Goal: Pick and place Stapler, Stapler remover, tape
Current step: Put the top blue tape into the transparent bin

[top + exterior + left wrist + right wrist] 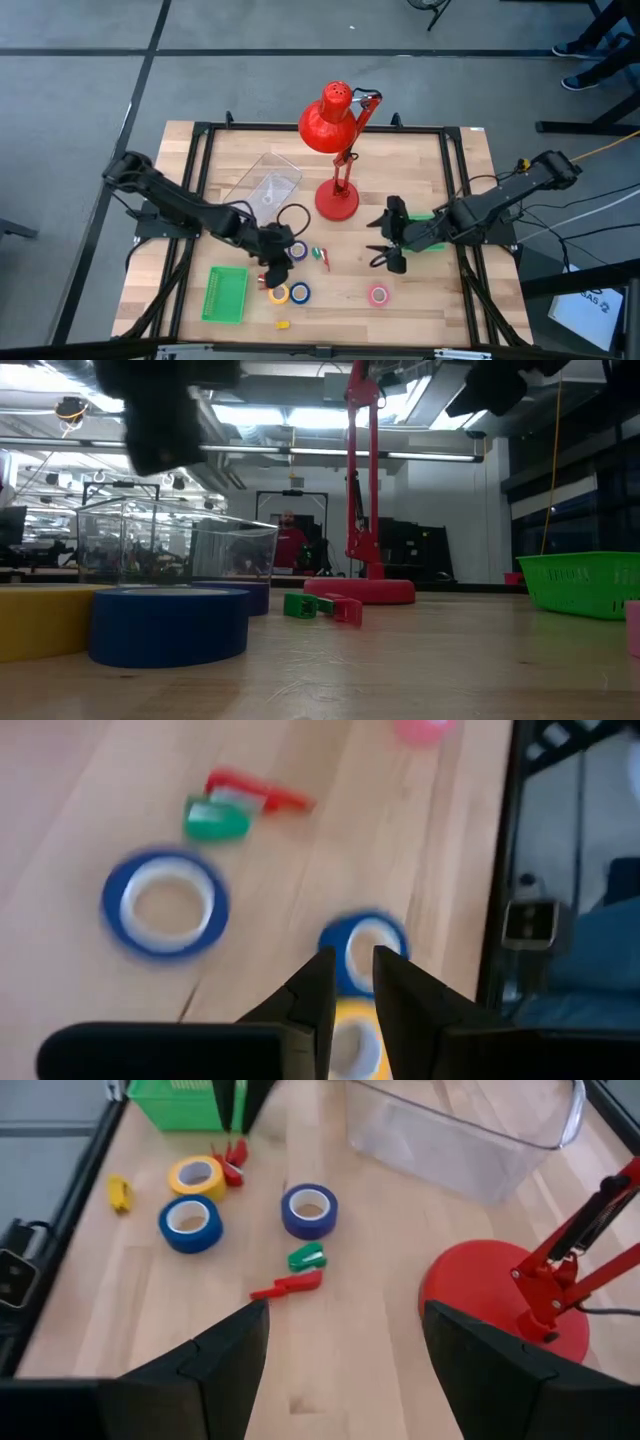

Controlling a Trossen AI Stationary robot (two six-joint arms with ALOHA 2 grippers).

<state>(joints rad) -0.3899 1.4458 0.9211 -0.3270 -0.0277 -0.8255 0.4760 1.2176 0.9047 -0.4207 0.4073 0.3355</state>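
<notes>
Wooden table (455,300): everything for the task lies on its near half, between the two arms.

Clear plastic rectangular bin (268,185): behind the tape rolls, beside the red desk lamp (337,150). I see nothing in it.

Green mesh plastic basket (226,293): at the left front, just beside the rolls. It looks empty from above.

Right gripper (388,246): waits near the lamp's base with its fingers spread wide and nothing between them.

Left gripper (272,268): hangs over the yellow-and-blue pair of rolls. Its fingers are nearly together with a slim gap, and nothing shows between them.

Tape rolls: the yellow ring (278,293) touches a blue ring (299,292). A second blue ring (297,250) is near them and a pink ring (378,294) lies well apart.

Step, as I judge it: picking one roll. Set one finger in the hole and one outside the wall, descend straight, and avoid nudging the neighbouring roll.

Small green-and-red clip-like piece (321,256): loose on the wood. It is possibly the remover, but I cannot tell.
</notes>
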